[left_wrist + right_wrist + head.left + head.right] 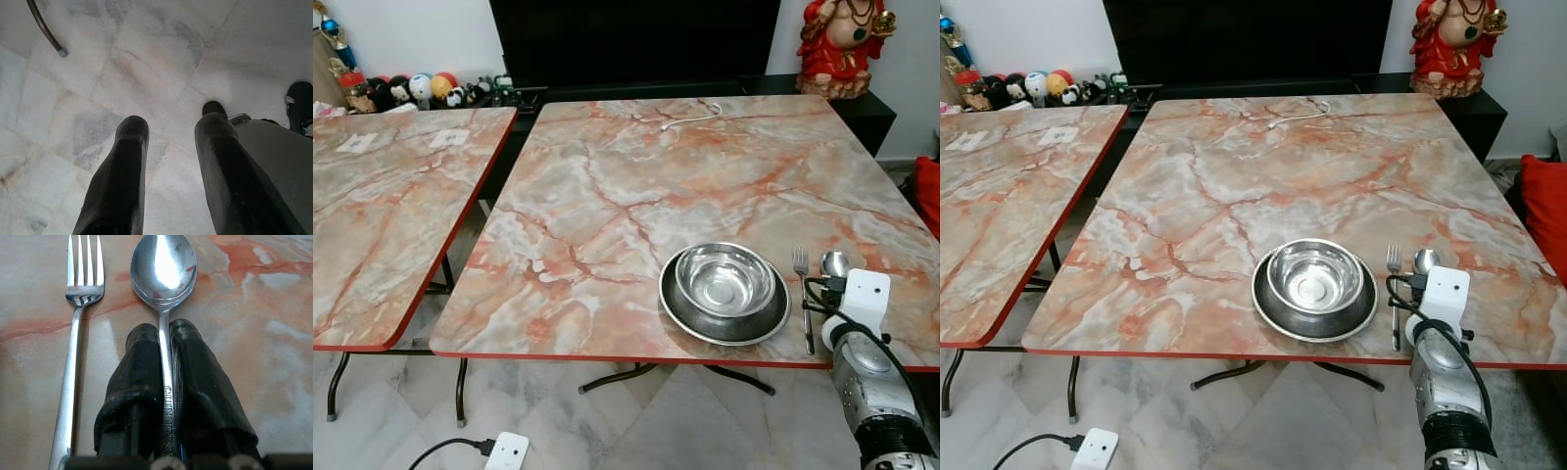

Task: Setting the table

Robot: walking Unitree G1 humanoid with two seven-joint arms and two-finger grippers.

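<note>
The right gripper (166, 340) pinches the spoon (164, 269) by its handle, low over the table (636, 186) near the right front edge. The fork (802, 279) lies just left of it, beside the bowl (724, 279) on its plate (681, 311). The left gripper (173, 129) hangs spread (floor below).

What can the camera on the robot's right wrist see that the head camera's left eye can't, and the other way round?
The right wrist view alone shows the right gripper, its black fingers closed on the spoon's handle, which carries engraved lettering. The left eye view alone shows the steel bowl sitting in the plate, a second table and the red statue. Both show the spoon, the fork beside it, and the marble table.
</note>
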